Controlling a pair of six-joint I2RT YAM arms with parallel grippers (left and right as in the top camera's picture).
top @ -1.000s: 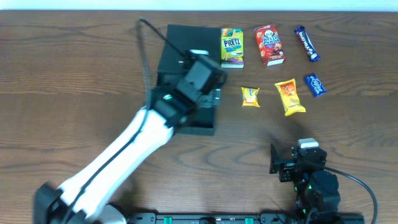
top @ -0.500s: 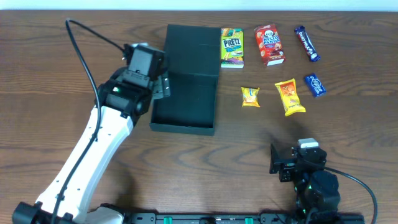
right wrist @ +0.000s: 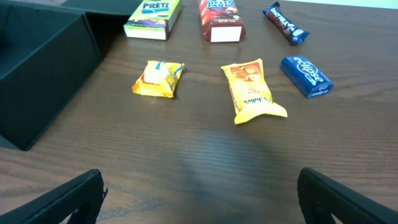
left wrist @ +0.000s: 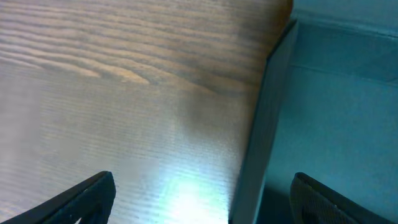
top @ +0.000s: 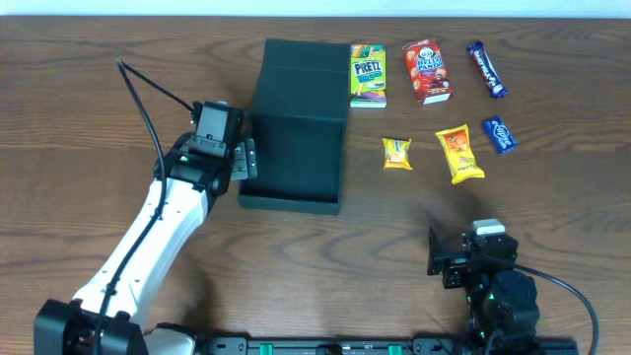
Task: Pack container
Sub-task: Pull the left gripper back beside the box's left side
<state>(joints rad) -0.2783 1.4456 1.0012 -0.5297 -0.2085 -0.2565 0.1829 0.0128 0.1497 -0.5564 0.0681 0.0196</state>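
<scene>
The black container (top: 296, 138) lies open at the table's middle back, its flap lid laid out behind it. My left gripper (top: 244, 158) is open at the container's left wall. In the left wrist view that wall (left wrist: 258, 143) stands between my open fingers (left wrist: 202, 199), one finger over the wood and one over the inside. My right gripper (top: 449, 258) is open and empty over bare table near the front edge; it also shows in the right wrist view (right wrist: 199, 196). The container's corner (right wrist: 37, 68) shows at the left of the right wrist view.
Snacks lie right of the container: a Pretz box (top: 368, 76), a red box (top: 426, 71), a dark blue bar (top: 486, 68), a blue packet (top: 499, 134), a yellow packet (top: 458, 153) and a small yellow packet (top: 396, 153). A black cable (top: 148, 89) arcs off the left arm.
My left arm has swung left off the top of the container and come to its left wall. The right arm and the snacks have not moved.
</scene>
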